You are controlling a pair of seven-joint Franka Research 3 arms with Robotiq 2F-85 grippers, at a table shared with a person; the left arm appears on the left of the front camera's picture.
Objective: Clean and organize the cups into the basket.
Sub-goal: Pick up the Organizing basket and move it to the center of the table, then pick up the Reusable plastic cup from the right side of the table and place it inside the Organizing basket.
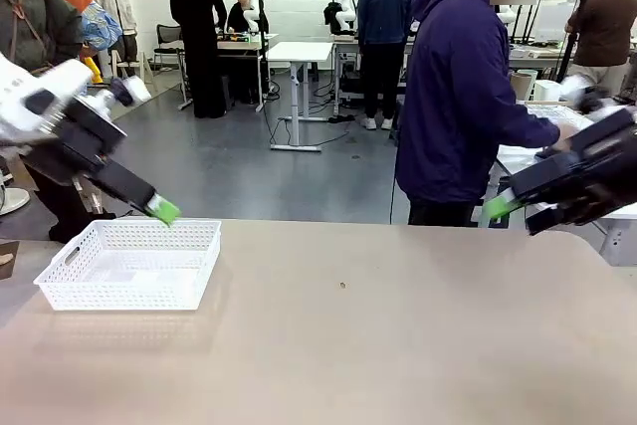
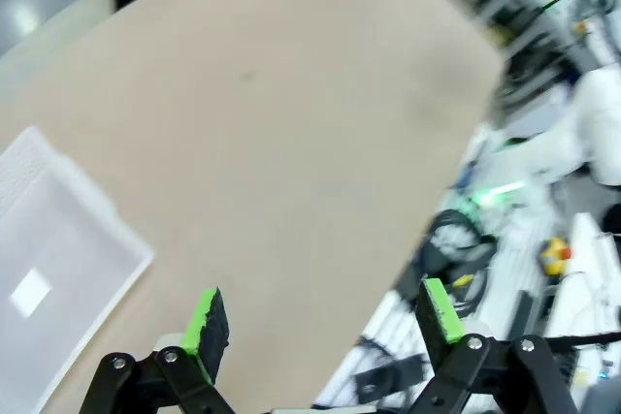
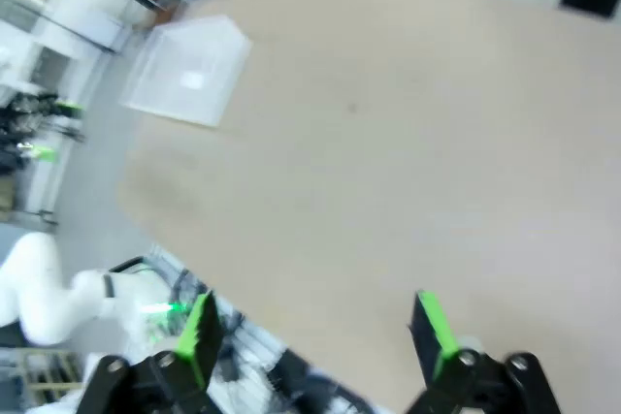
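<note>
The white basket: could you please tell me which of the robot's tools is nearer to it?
Left. The left tool hovers by the basket's far rim; the right tool hangs far off at the table's right edge.

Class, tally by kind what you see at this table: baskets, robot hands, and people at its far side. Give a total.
white basket: 1
robot hands: 2 (left hand, right hand)
person: 1
Total: 4

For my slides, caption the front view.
Left tool and right tool, both open, at a tan table holding a white lattice plastic basket.
</note>
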